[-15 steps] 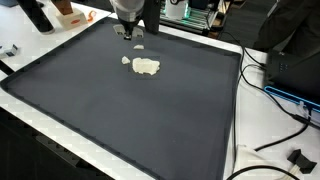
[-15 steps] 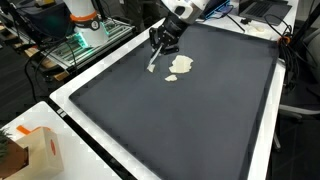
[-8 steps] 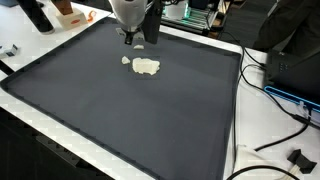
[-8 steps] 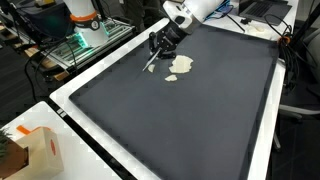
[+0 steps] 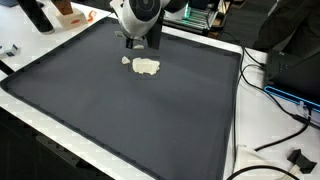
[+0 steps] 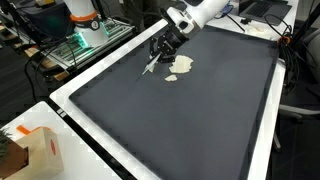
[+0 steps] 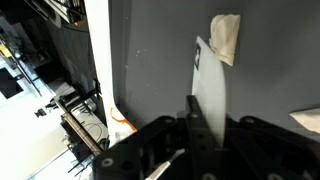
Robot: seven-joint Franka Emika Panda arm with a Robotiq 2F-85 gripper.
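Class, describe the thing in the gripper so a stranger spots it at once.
Find the large dark mat, then the gripper near its edge. Pinched in it is a white strip: long, flat and straight, unlike the crumpled cream scraps lying nearby.

The gripper (image 6: pixel 161 50) has edged a little closer to the pale lump (image 6: pixel 180 68) than it was a second ago. The arm (image 6: pixel 200 15) behind it has dipped slightly and turned a little, but its pose is much the same as before. In an exterior view the gripper (image 5: pixel 138 42) looms larger, and the end of the white strip (image 6: pixel 150 66) still shows just beyond the lump.
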